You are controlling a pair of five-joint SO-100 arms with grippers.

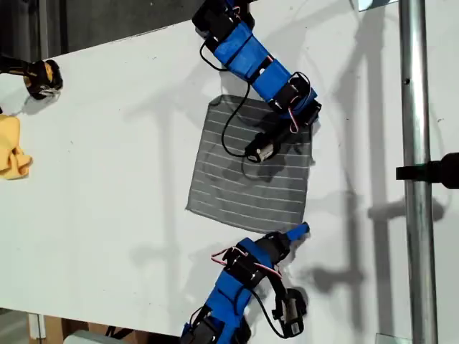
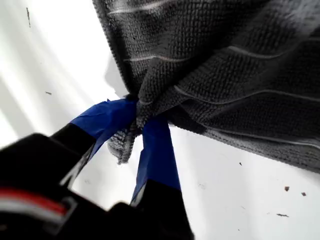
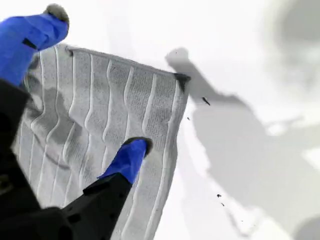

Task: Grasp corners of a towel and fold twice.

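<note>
Closest to the lens, the two blue fingers of your first hand (image 2: 141, 119) are pinched narrow on one corner (image 2: 122, 145) of the grey woven towel with thin white stripes (image 1: 247, 175), and only a small tuft of cloth pokes out behind them. That bite looks shallow. If you lift or pull quickly, I judge the corner could slide out and the fold would collapse.

The towel lies nearly flat in the middle of the white tabletop (image 1: 107, 179), with that held corner toward the exterior view's upper right.

Your second hand (image 3: 95, 85) is spread wide over the towel's far edge and holds nothing. One finger (image 3: 127, 160) hovers over the cloth well inside the nearby free corner (image 3: 181, 79). Closing there would likely bunch a ridge of fabric instead of taking the tip, which would skew the fold. If the first hand pulls after that finger comes down and pins the cloth, the towel may stretch and twist.

The plain yellow cloth (image 1: 11, 147) lies well apart, at the exterior view's left.
</note>
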